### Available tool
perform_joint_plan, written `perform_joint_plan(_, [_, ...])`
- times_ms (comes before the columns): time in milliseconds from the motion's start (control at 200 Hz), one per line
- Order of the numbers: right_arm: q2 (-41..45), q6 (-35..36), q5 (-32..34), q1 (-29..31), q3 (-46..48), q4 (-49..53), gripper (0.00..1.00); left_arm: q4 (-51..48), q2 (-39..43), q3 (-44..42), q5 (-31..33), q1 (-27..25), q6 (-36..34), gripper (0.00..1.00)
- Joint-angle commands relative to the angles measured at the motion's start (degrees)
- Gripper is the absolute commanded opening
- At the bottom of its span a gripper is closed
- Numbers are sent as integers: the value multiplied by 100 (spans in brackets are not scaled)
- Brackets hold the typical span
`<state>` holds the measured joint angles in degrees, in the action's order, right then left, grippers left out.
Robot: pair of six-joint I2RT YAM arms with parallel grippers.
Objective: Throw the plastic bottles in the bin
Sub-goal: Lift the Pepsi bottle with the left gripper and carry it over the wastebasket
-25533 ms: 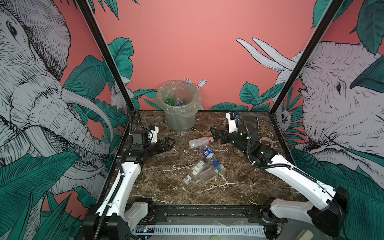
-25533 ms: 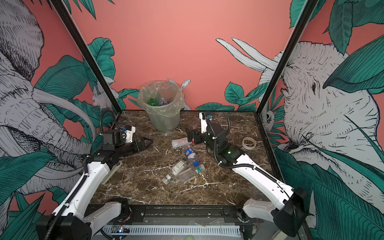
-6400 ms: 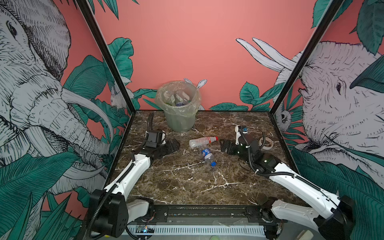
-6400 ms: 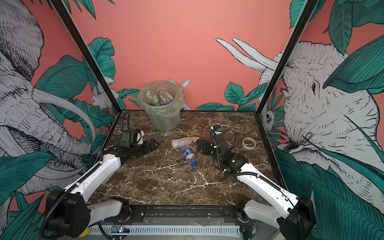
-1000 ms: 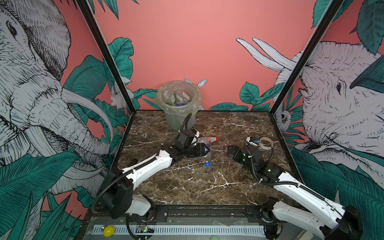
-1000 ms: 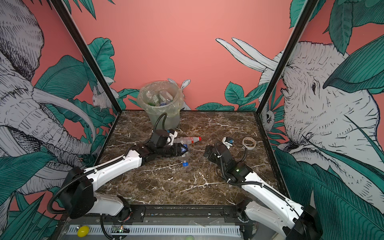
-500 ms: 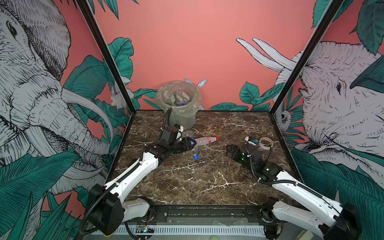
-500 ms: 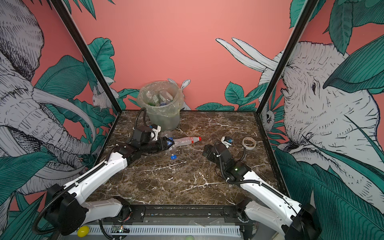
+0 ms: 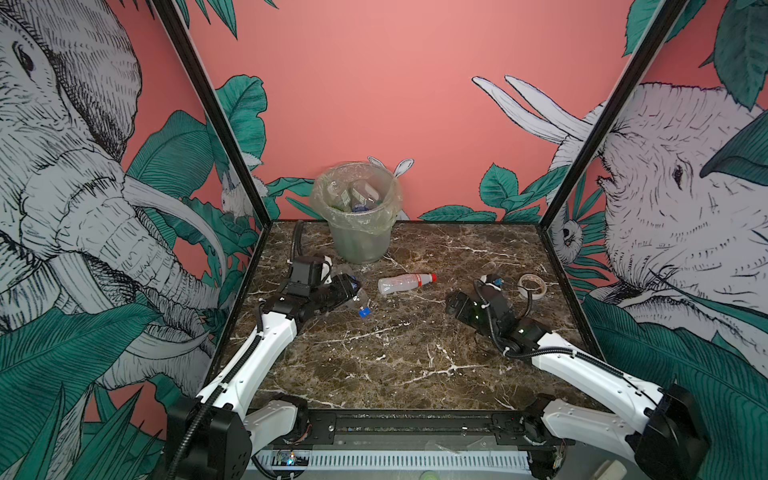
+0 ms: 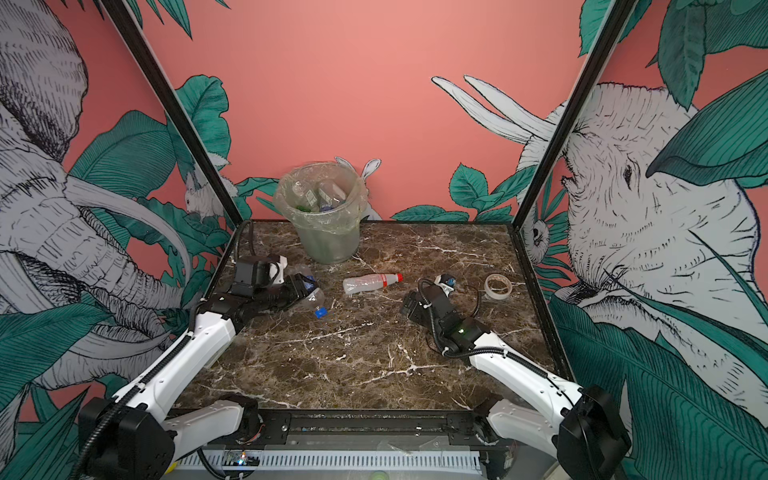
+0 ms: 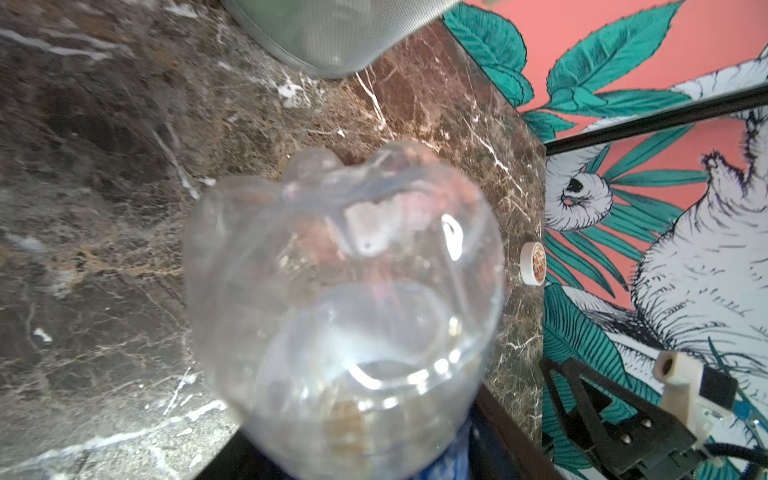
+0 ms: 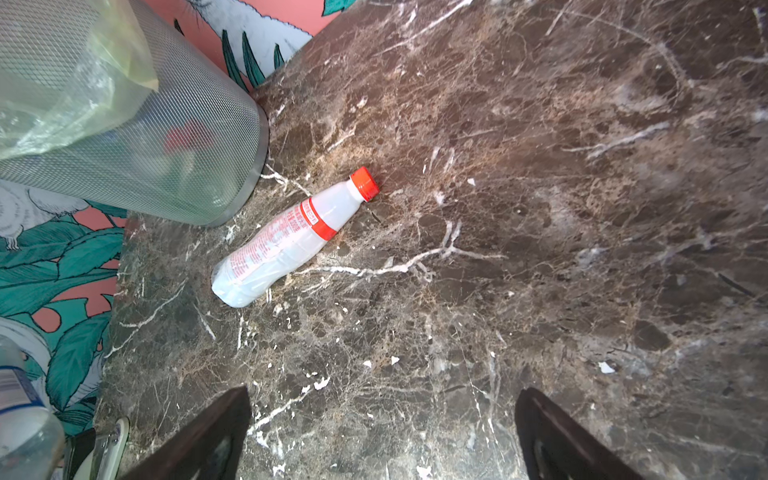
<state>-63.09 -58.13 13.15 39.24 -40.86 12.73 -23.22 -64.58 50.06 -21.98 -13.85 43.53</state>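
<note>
Blue-capped bottle is clamped in the left tool, its arm stretched low near the front of the bin, while the right tool gapes empty over the counter, farther from the bin than a lying red-capped bottle with illegible red print.

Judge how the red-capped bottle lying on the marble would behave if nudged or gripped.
The red-capped bottle lies on its round side on the smooth table, so a sideways nudge would probably roll it. It appears empty and made of thin plastic: likely light, and apt to dent when squeezed.
</note>
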Motion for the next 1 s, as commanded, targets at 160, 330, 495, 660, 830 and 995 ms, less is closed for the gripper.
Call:
perform_joint_plan(160, [-134, -85, -46, -46, -247, -152, 99, -103, -55, 67, -410, 675, -351, 61])
perform_joint_plan(330, [-168, -9, 71, -66, -263, -201, 99, -17, -255, -9, -635, 1122, -448, 61])
perform_joint_plan(495, [-290, 36, 59, -115, -317, -209, 99, 133, -253, -159, -747, 1510, -367, 61])
perform_joint_plan(660, [-388, 91, 8, -153, -335, -224, 99, 435, -191, -386, -903, 1712, -88, 61])
perform_joint_plan(830, [-315, 100, 45, -196, -233, -273, 99, 775, 22, -496, -824, 1833, 363, 60])
perform_joint_plan(995, [-139, 82, 102, -229, -55, -306, 99, 469, 9, 57, -614, 1834, 315, 61])
